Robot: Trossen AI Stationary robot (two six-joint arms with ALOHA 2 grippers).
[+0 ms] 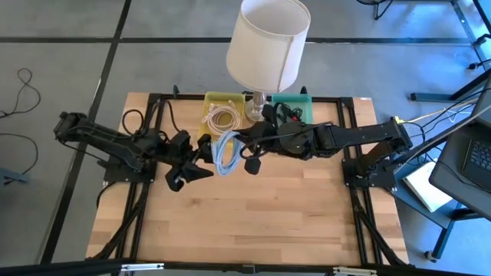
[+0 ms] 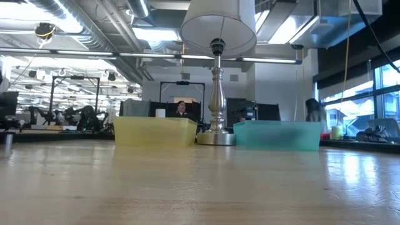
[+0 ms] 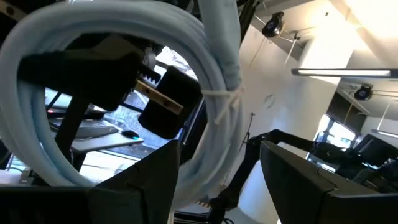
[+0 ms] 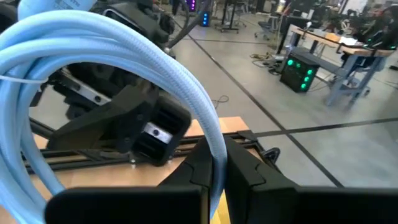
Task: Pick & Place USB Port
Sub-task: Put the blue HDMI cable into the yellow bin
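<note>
- Hanging in mid-air between the two arms, the coiled pale-blue USB cable [image 1: 225,152] sits above the middle of the wooden tabletop [image 1: 253,222], toward its far half.
- The right pincer [image 1: 247,146] reaches in from the right and is clenched on the cable; its wrist view shows its fingers [image 4: 205,168] pressed together around a strand of the coil [image 4: 124,62].
- The left pincer [image 1: 201,156] comes in from the left, just beside the coil; its wrist view shows its fingers [image 3: 155,174] spread apart, released, with the loop [image 3: 211,93] hanging in front of them, bound by a thin tie.
- Each wrist view catches the other arm's dark pincer through the loop.
- Behind the cable, at the far edge, stands a yellow bin [image 1: 222,111] with a coiled white cable [image 1: 223,119] inside.
- To its right, a teal bin [image 1: 295,107] holds dark items I can't make out.
- A lamp [image 1: 267,46] with a white shade stands between the two bins.
- The low view shows both bins and the lamp base on the tabletop, neither arm in sight.
</note>
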